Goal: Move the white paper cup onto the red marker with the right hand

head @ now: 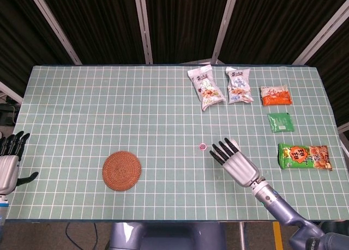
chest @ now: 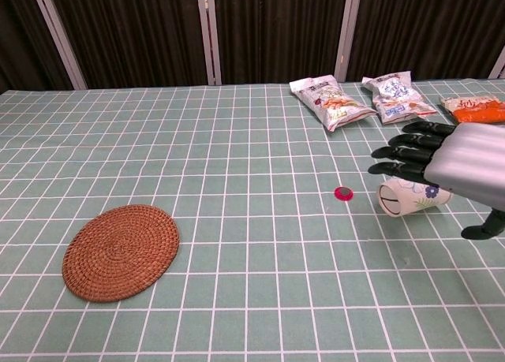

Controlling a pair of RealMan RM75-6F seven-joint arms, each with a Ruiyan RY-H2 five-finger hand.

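My left hand [head: 8, 165] hangs off the table's left edge, at about nine o'clock from the woven coaster [head: 122, 170], fingers apart and holding nothing. The coaster lies flat on the green checked table [head: 109, 108], well apart from everything else.

Moving right, the red marker [chest: 343, 193] is a small disc on the cloth. Just beside it, at three o'clock, the white paper cup [chest: 410, 197] lies on its side, its closed base turned toward the marker. It is not on the marker.

My right hand [chest: 458, 165] hovers flat above the cup, fingers stretched out and spread, gripping nothing. From the head view the hand covers most of the cup, so I cannot say for sure whether the fingertips touch it.

The risks, as I judge them: a cup on its side rolls freely, so a careless touch could send it past the marker or away toward the snack packets [head: 206, 87] at twelve o'clock. Thin paper walls may crush if I close too hard. The cup must also be stood upright, and a grip across its side may tip it again on release.
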